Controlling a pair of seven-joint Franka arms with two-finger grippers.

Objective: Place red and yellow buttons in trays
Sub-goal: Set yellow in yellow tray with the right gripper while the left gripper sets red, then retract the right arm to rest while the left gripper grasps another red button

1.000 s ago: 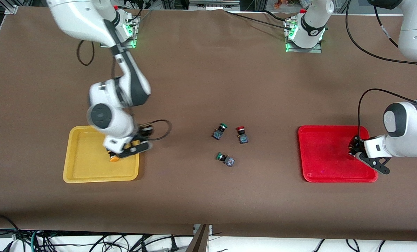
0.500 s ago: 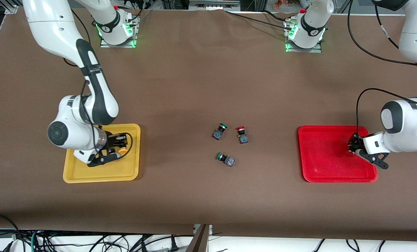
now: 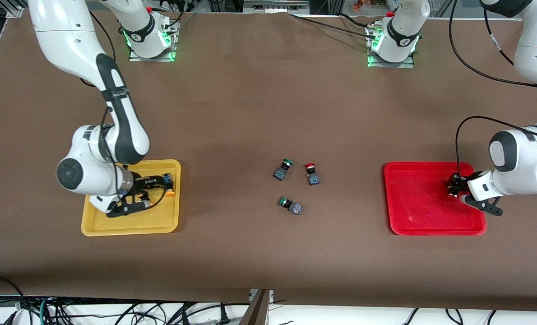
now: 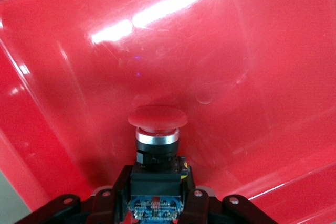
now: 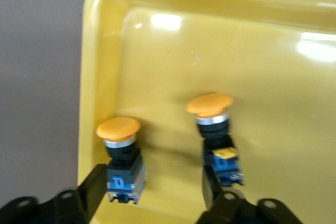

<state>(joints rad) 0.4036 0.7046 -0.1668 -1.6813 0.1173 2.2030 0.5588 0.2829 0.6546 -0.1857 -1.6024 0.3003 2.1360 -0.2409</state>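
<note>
The last red button (image 3: pixel 312 174) lies on the bench between my pincers, light, rigid, best pinched by its square body, while my left pincer (image 3: pixel 454 188) clamps a red button (image 4: pixel 157 145) over the red tray (image 3: pixel 413 198) and my right pincer (image 3: pixel 153 192) stands apart over the yellow tray (image 3: pixel 115 221).

A brown matte cover (image 3: pixel 259 113) spreads over the whole surface, lit evenly from above with soft shadows pooling on it. Along its edge nearest the front camera a white strip of floor (image 3: pixel 340 316) shows, strewn with tangled black cables (image 3: pixel 115 313), and a dark post (image 3: pixel 256 309) rises there at the middle. At the top edge, aluminium framing (image 3: pixel 275 6) and more cables (image 3: pixel 327 25) run across, and two metal mounting plates (image 3: pixel 391 61) glow green.
</note>
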